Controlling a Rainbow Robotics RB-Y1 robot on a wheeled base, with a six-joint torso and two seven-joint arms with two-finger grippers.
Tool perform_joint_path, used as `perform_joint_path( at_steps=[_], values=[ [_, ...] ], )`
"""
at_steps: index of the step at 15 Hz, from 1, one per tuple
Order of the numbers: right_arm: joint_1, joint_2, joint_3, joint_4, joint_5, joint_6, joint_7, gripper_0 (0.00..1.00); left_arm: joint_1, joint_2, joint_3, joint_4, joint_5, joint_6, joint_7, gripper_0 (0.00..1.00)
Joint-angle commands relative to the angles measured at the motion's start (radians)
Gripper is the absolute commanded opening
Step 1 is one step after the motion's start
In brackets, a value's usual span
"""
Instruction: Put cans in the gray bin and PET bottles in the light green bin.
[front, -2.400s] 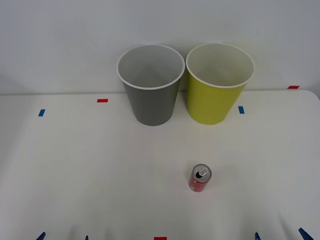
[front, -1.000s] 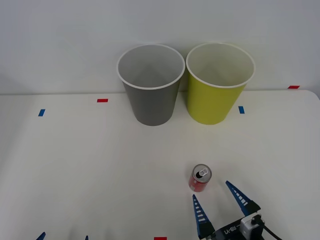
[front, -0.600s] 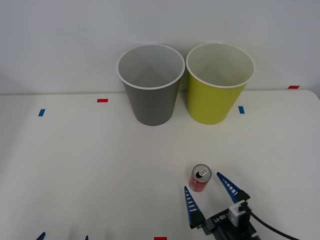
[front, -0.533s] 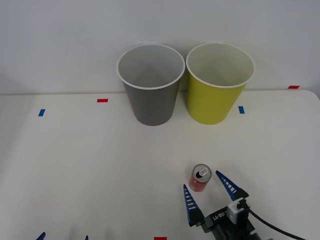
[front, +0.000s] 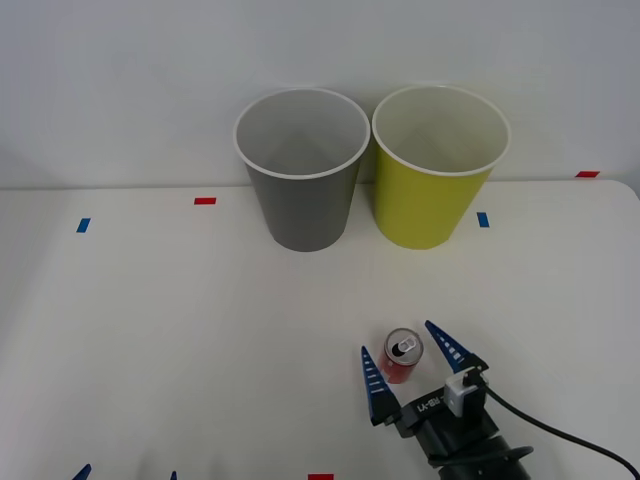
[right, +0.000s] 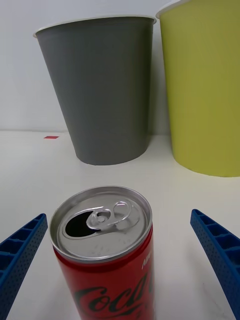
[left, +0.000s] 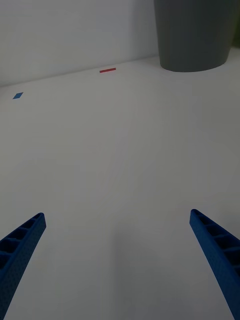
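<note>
Now the right tool straddles the can, fingers spread and apart from it; centre it, clench low on the body, keep it upright; left tool waits released.

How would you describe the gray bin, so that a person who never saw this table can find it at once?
Look at the far edge of the white table, where two tall round tapered bins stand side by side against the wall. The gray bin is the one on the robot's left. Its neighbour, the light green bin, has the same shape and white rim but yellow-green walls.
</note>
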Motion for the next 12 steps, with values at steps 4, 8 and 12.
perform_joint_path(
  at_steps=[4,8,12],
  values=[
    [0.000,0.016,-0.013,0.000,-0.007,0.001,-0.003,0.17,0.000,0.000,0.000,0.000,0.000,0.000,0.000,1.00],
    [0.003,0.022,-0.014,0.000,-0.023,0.001,-0.005,0.14,0.000,0.000,0.000,0.000,0.000,0.000,0.000,1.00],
    [0.003,0.033,-0.017,-0.002,-0.027,0.002,-0.006,0.12,0.000,0.000,0.000,0.000,0.000,0.000,0.000,1.00]
  ],
)
